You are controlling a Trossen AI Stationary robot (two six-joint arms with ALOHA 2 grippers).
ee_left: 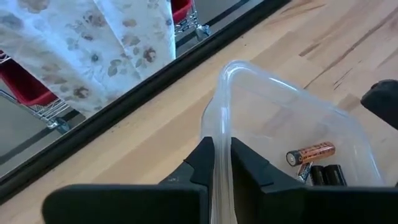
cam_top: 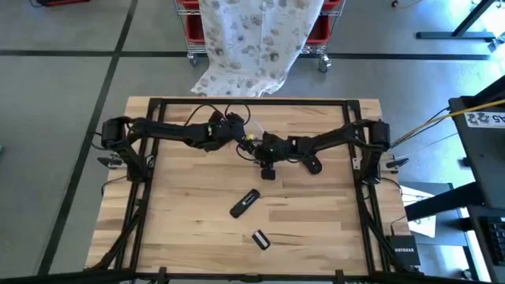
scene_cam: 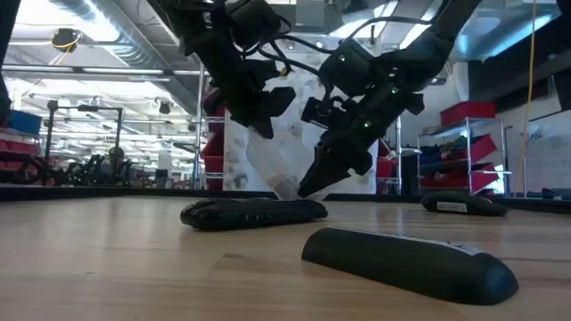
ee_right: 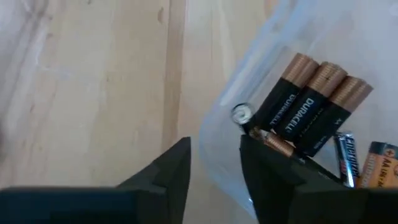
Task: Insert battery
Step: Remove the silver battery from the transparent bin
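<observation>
High view – container: a clear plastic container (cam_top: 246,132) sat near the table's (cam_top: 316,221) far edge, between the left gripper (cam_top: 233,130) and the right gripper (cam_top: 256,146).
High view – remote: the remote (cam_top: 245,203) lay near the table's centre, well apart from both grippers, long axis diagonal; its battery cover (cam_top: 260,240) lay separately, nearer the front edge.
Low view – remote: the remote (scene_cam: 254,212) lay flat with the cover (scene_cam: 410,260) in front of it; both grippers hung above and behind them.
Left wrist view – left gripper: its fingers (ee_left: 199,163) were nearly closed, pinching the container's (ee_left: 280,118) clear wall.
Left wrist view – batteries: an orange-and-copper battery (ee_left: 310,153) lay inside on darker cells, long axis roughly across the view.
Right wrist view – right gripper: its fingers (ee_right: 171,165) stood partly apart astride the container's (ee_right: 224,124) wall, one inside touching a battery's end; no grip could be confirmed.
Right wrist view – batteries: three black-and-copper batteries (ee_right: 305,115) lay side by side, copper ends pointing away from the gripper (ee_right: 214,162).
Right wrist view – writing: "DURACELL" on two of the three.
</observation>
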